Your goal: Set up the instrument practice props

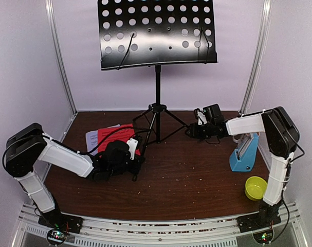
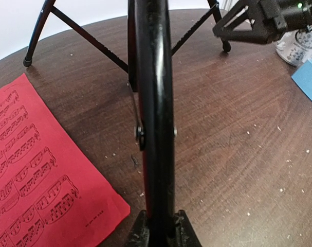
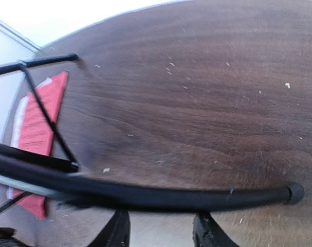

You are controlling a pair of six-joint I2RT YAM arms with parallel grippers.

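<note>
Top external view shows the music stand (image 1: 157, 33) upright at the middle of the tabletop's (image 1: 197, 180) far edge, its tripod feet spread on the wood. Both arms reach in low to its legs.

Your left gripper (image 1: 138, 160) is closed narrowly on the near-left leg (image 2: 153, 103); in the left wrist view the black tube runs straight up between the two fingers (image 2: 139, 232). Your right gripper (image 1: 193, 131) sits at the right-hand leg (image 3: 197, 198). In the right wrist view its fingers (image 3: 120, 231) stand apart, bare wood shows between them, and the tube crosses just beyond the tips, so it grips nothing.

The step looks like settling the tripod. The perforated desk sits high, so the stand is probably top-heavy:
- Keep the left hold low and steady.
- Turn the right wrist so the tube lies between the fingers, not across them, before you close.
- Move both legs slowly along the wood, without lifting.

The red music sheet (image 1: 120, 133) and the white music sheet (image 1: 92, 138) lie towards the left edge, just beside your left gripper. Mind that a sliding foot does not catch the red one. The blue metronome (image 1: 244, 154) waits by the right edge, with a yellow bowl (image 1: 256, 188) towards the near right corner.
</note>
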